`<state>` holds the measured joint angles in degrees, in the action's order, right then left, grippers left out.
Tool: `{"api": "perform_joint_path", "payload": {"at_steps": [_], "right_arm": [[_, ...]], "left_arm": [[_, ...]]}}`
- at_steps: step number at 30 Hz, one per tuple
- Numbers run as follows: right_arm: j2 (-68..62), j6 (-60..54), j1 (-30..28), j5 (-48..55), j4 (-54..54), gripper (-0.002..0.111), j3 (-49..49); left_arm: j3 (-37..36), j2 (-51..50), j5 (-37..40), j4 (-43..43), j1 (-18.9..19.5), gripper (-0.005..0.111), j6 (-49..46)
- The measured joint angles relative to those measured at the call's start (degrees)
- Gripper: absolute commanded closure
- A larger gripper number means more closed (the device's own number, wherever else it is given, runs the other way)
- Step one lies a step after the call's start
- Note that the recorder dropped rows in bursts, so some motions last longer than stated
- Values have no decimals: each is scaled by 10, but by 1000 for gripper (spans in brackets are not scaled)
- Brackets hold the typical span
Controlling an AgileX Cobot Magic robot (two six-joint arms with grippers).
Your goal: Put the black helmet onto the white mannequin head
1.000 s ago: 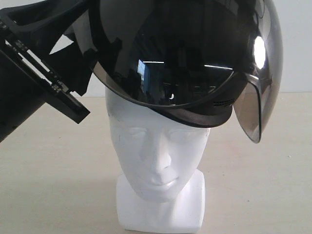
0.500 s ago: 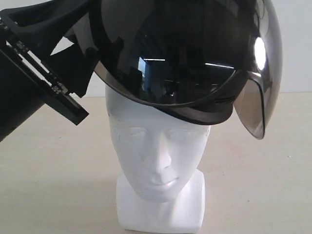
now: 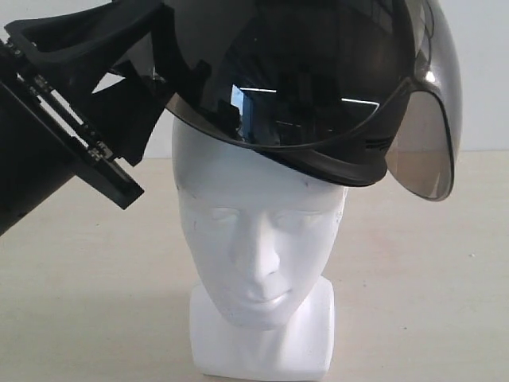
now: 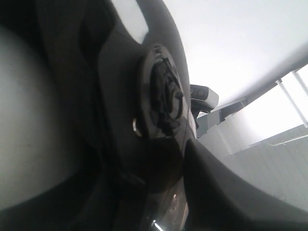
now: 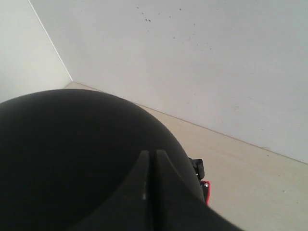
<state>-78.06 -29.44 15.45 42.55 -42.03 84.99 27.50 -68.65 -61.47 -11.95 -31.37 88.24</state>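
While the exterior view caught my left gripper (image 3: 147, 87), upper left, clamped on the black helmet (image 3: 302, 72) tilted atop the glossy white mannequin head (image 3: 254, 231), only wrist views revealed its round pivot disc (image 4: 161, 96) and my right gripper (image 5: 149, 190), jaws pressed together over the matte dome.

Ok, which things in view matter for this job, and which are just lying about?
Job: black helmet; white mannequin head; left pincer at helmet's side; right pincer, shut, over helmet's shell.
Lying about: small black-and-red item beyond the helmet, too small to identify.
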Motion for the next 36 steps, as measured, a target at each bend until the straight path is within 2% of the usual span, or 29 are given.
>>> {"api": "perform_joint_path", "payload": {"at_steps": [13,21,24,31,36], "right_arm": [[0,-5,0,9,3,108,0],[-5,-5,0,77,5,108,-2],[-5,-5,28,72,30,109,-5],[1,42,129,-21,90,109,-31],[3,90,151,-44,130,109,-36]], "left_arm": [[0,-13,-14,-5,0,102,-5],[-4,-19,13,-33,0,102,-16],[-26,-24,-21,-55,0,102,5],[-97,-17,-76,-56,0,102,8],[-114,-14,-82,-65,0,102,7]]}}
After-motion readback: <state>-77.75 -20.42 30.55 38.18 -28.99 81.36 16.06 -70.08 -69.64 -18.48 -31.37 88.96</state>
